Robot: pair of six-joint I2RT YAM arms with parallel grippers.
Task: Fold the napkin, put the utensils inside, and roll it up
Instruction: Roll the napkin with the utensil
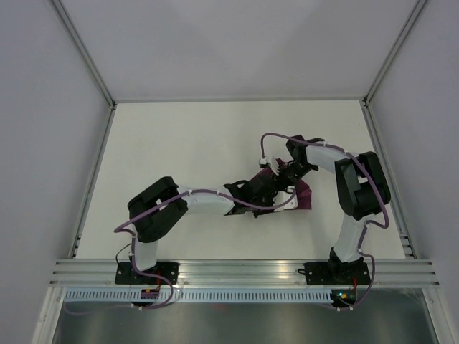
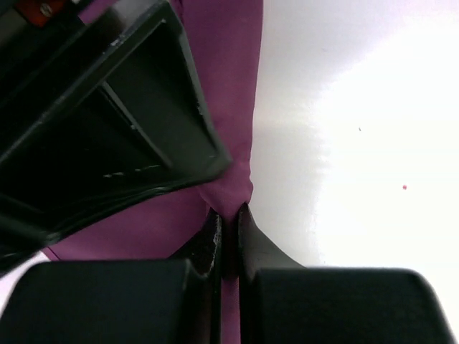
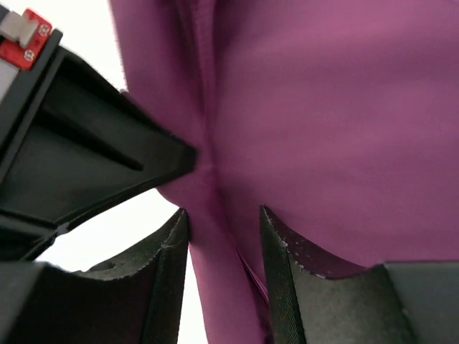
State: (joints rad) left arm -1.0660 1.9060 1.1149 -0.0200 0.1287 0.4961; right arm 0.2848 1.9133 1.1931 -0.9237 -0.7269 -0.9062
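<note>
The plum-purple napkin (image 1: 305, 195) lies bunched on the white table at centre right, mostly covered by both grippers. My left gripper (image 1: 276, 195) is shut on a raised fold of the napkin (image 2: 215, 86); in the left wrist view its jaws (image 2: 229, 222) pinch the cloth tightly. My right gripper (image 1: 285, 178) sits just behind it. In the right wrist view it (image 3: 224, 236) is open, its fingers (image 3: 172, 251) straddling a ridge of the napkin (image 3: 323, 107) with a gap on the left side. No utensils are in view.
The white table (image 1: 179, 143) is bounded by grey walls and metal rails (image 1: 244, 271) at the near edge. The two grippers are almost touching; each shows as a black body in the other's wrist view (image 2: 107, 143) (image 3: 72, 165).
</note>
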